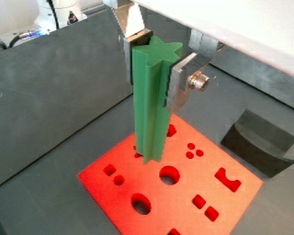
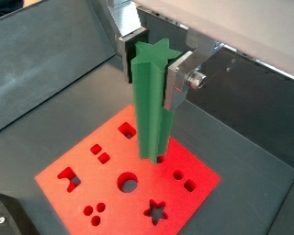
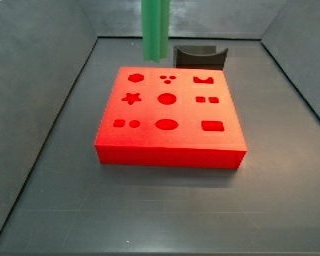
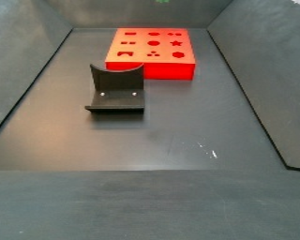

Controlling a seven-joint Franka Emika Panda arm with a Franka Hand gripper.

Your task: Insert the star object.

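Observation:
The star object [image 1: 152,101] is a long green peg with a star-shaped cross-section. My gripper [image 1: 156,73] is shut on its upper end and holds it upright; both wrist views show it [image 2: 152,101] between the silver fingers [image 2: 178,84]. Its lower end hangs over the red block [image 1: 125,179] with shaped holes. The star-shaped hole [image 2: 156,214] lies apart from the peg's end. In a side view the peg [image 3: 155,28] comes down from the top edge above the far side of the block [image 3: 170,140], away from the star hole [image 3: 129,98]. The gripper itself is out of both side views.
The black fixture [image 4: 115,91] stands on the dark floor beside the red block [image 4: 153,66]; it also shows in other views [image 3: 199,56] [image 1: 263,142]. Grey walls slope up around the floor.

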